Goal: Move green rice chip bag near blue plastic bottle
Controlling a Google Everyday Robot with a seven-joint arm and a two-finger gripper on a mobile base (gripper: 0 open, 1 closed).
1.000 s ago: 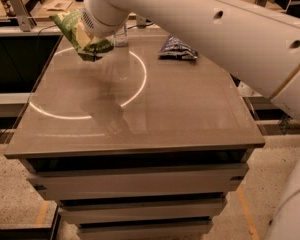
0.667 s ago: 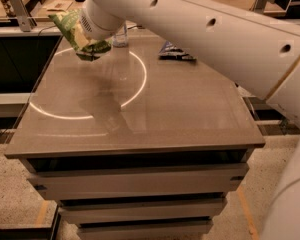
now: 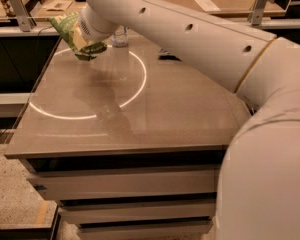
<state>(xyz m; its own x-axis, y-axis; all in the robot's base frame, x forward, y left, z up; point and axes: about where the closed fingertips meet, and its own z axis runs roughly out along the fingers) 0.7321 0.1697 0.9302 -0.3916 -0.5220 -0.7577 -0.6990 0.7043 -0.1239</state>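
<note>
The green rice chip bag (image 3: 70,31) hangs in the air above the far left corner of the table (image 3: 155,114), held at the end of my white arm. My gripper (image 3: 86,40) is shut on the bag's right side. The blue plastic bottle (image 3: 120,37) stands just right of the bag at the table's far edge. Only its clear lower part shows; the arm hides its top. The bag is a short way left of the bottle and not touching it.
A dark blue snack bag (image 3: 166,54) lies at the far middle of the table, mostly hidden under my arm. A bright ring of light (image 3: 135,91) marks the tabletop. A wooden counter with papers (image 3: 210,4) runs behind the table. My arm fills the right side.
The arm has swung lower and closer across the view, hiding most of the dark blue snack bag. The green bag has shifted slightly left, still held in the air.
</note>
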